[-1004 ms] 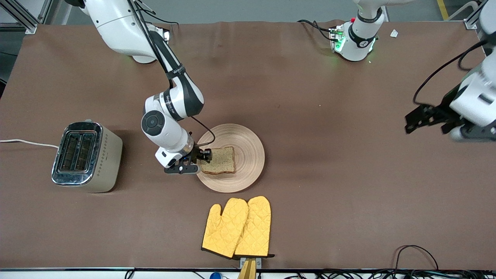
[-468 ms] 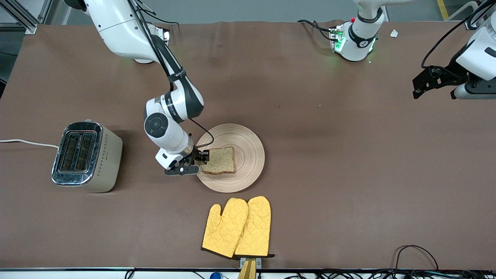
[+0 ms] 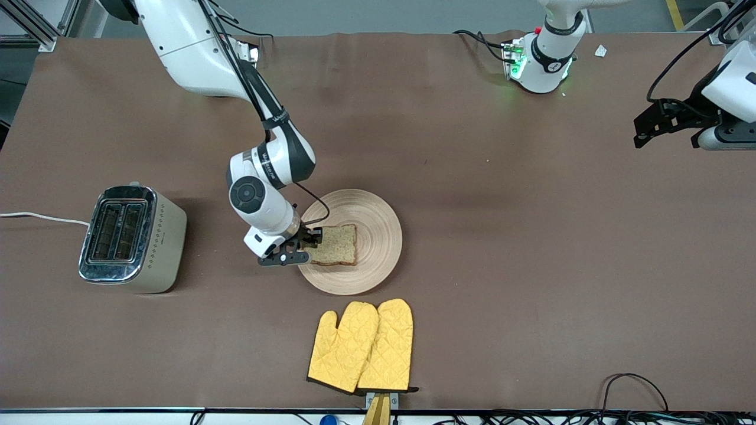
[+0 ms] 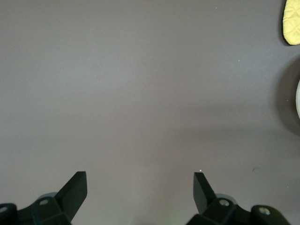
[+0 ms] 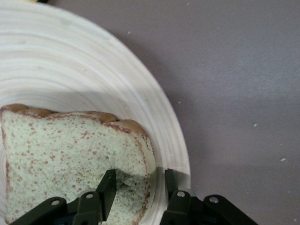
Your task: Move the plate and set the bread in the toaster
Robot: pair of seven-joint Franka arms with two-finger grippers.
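Observation:
The pale wooden plate point(image 3: 378, 230) lies mid-table with the brown bread point(image 3: 338, 245) on it. My right gripper point(image 3: 309, 243) is low at the plate's rim on the toaster's side. In the right wrist view the right gripper point(image 5: 140, 176) is open and straddles the bread's point(image 5: 61, 150) crust edge. One finger presses into the crumb, and the other stands on the plate point(image 5: 70, 70) just clear of the crust. The cream toaster point(image 3: 133, 239) stands toward the right arm's end. My left gripper point(image 3: 641, 130) is open and empty in the air over the left arm's end; it also shows in the left wrist view point(image 4: 140, 180).
A pair of yellow oven mitts point(image 3: 363, 345) lies nearer to the front camera than the plate; one corner shows in the left wrist view point(image 4: 293, 21). The toaster's white cord point(image 3: 41, 217) runs off the table's end. Brown table cover point(image 3: 531, 265) spreads between the plate and the left arm's end.
My right gripper has slid a little further onto the bread's edge. My left gripper has risen and drawn back toward the left arm's end of the table, then slowed almost to a stop.

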